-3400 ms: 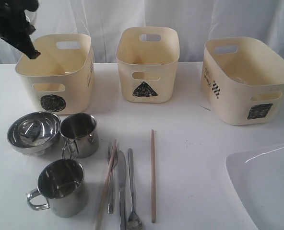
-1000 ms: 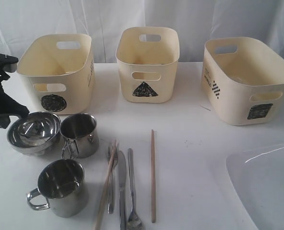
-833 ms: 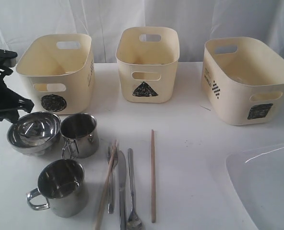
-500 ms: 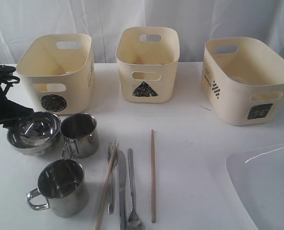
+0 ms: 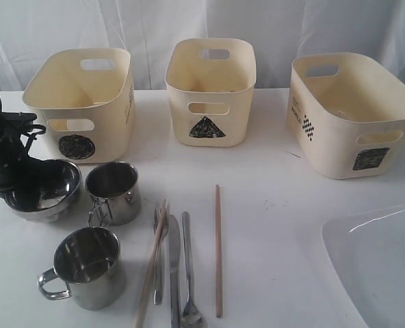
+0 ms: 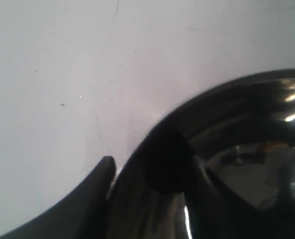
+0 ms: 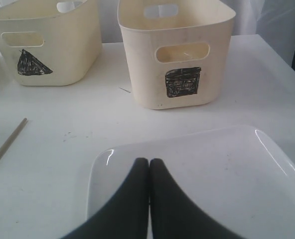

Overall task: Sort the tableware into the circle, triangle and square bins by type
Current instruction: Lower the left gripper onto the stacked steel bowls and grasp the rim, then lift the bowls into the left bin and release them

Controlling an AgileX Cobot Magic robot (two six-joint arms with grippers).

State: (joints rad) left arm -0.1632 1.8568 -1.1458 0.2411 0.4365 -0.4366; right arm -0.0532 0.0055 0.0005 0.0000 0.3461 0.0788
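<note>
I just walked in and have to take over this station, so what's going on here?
The left pincer is down at the steel bowl, with one finger inside its rim and one outside. It hasn't clamped yet. The right pincer is shut and hovers over a white plate. The mugs, cutlery and chopsticks lie on the table in front of the three marked bins, not yet sorted.
</note>
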